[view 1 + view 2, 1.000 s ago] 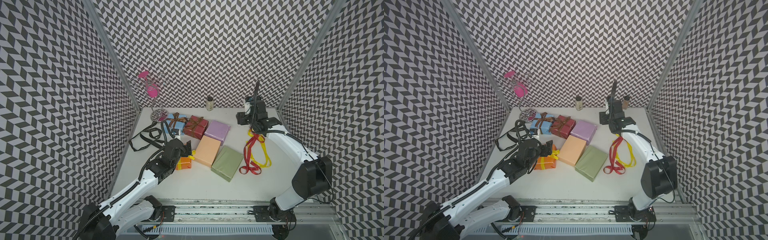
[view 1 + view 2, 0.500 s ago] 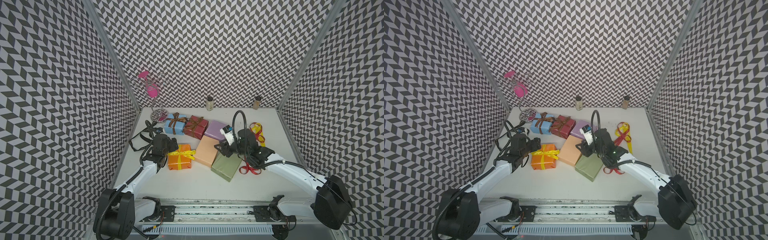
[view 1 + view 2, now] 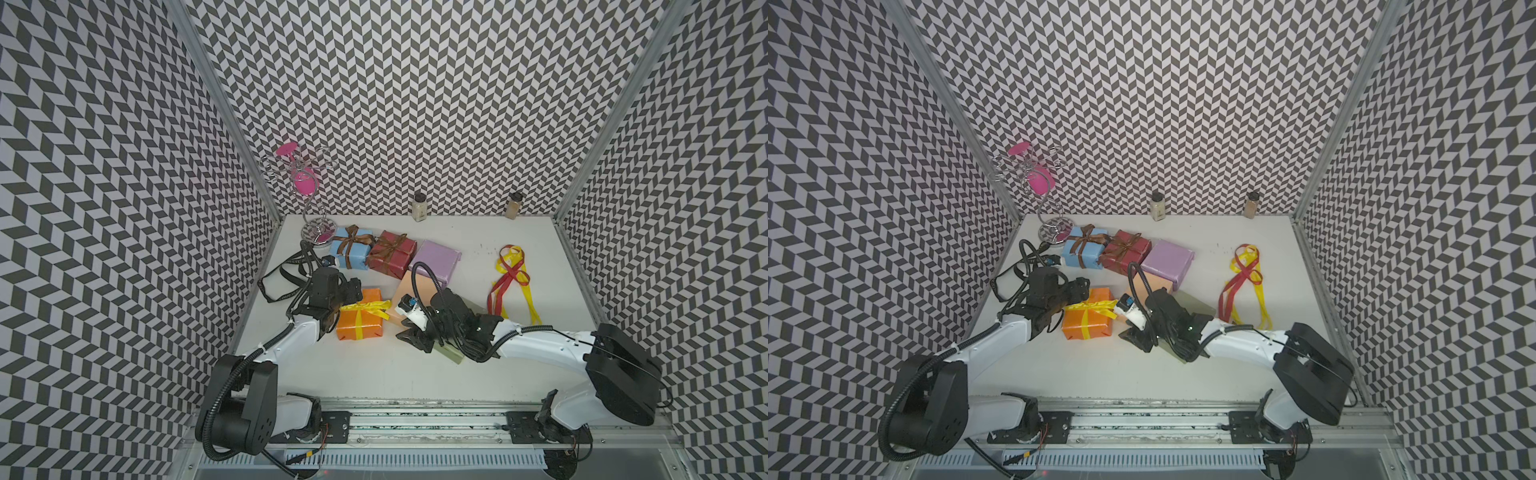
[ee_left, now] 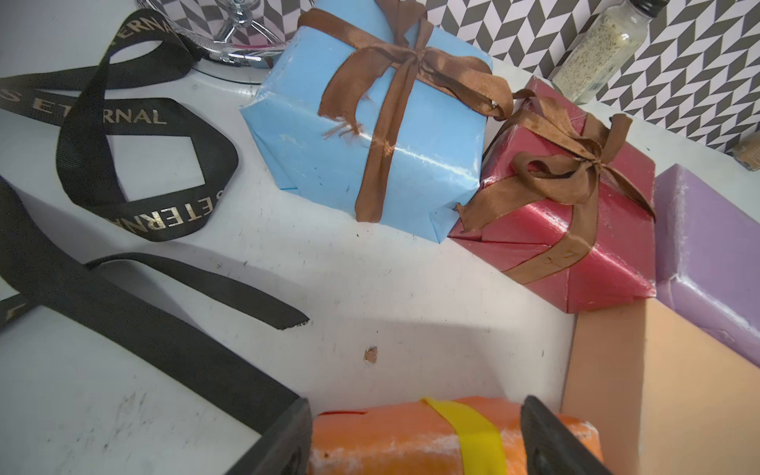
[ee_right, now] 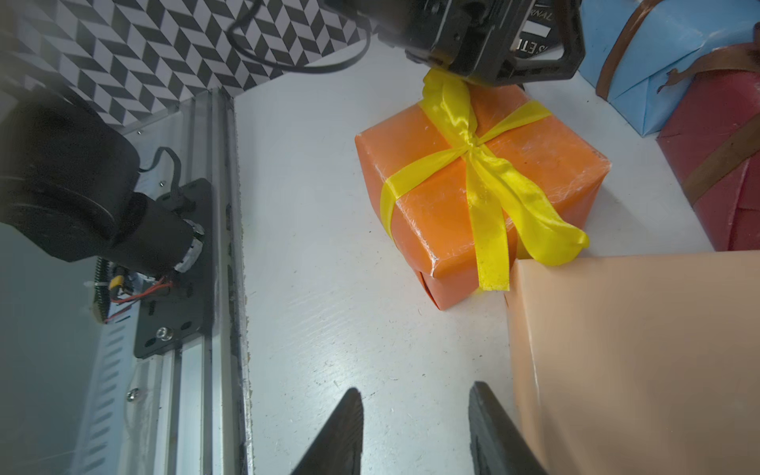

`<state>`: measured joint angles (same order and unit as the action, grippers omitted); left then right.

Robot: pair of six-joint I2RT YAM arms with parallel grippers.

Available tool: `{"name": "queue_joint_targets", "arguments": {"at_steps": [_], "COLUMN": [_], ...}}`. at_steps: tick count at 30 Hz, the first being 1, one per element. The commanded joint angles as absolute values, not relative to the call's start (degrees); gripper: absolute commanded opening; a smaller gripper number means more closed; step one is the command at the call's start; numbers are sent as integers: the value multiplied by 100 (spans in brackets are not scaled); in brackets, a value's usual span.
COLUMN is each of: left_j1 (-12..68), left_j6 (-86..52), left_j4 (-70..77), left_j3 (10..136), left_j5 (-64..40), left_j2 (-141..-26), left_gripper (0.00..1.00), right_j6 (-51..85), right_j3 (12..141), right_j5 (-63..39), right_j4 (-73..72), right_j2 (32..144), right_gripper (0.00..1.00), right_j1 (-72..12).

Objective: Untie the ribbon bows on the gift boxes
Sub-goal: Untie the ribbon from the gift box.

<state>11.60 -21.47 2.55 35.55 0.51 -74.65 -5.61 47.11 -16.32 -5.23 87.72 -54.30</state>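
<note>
Nearest the rail, the right gripper (image 5: pixel 415 390) is hanging released over bare table just short of the orange box (image 3: pixel 372 328), with nothing between its jaws. Its arm is covering most of the olive box (image 3: pixel 451 354).

The orange box is wearing its yellow bow (image 5: pixel 473 144), knot intact. The left gripper (image 4: pixel 417 401) is hovering spread over that box's far end, grasping nothing I can make out.

Beyond the orange box, the peach box (image 5: pixel 617 349) and lilac box (image 3: pixel 436 259) are lying bare. Farther still, the light blue box (image 4: pixel 432 135) and dark red box (image 4: pixel 617 246) are carrying tied brown bows (image 4: pixel 415 57).

I am judging three bows undone and three remaining.

Only the top views are showing the red and yellow ribbons (image 3: pixel 513 271), lying loose well off on the right arm's side of the orange box. Both wrist views are revealing lettering on the loose black ribbon (image 4: pixel 140 115).
</note>
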Motion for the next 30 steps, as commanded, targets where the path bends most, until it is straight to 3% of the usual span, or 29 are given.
{"name": "queue_joint_targets", "arguments": {"at_steps": [1, 30], "left_j1": [1134, 1143], "left_j6": [-2074, -2182], "left_j4": [491, 878], "left_j3": [3617, 3281], "left_j5": [-26, -221], "left_j2": [-7487, -7409], "left_gripper": [80, 80], "right_j6": [-974, -1601], "right_j3": [4825, 5805], "right_j5": [-1227, -125], "right_j4": [-1263, -1491], "right_j2": [8909, 10478], "right_gripper": [41, 36], "right_j1": [-5516, -5932]}}
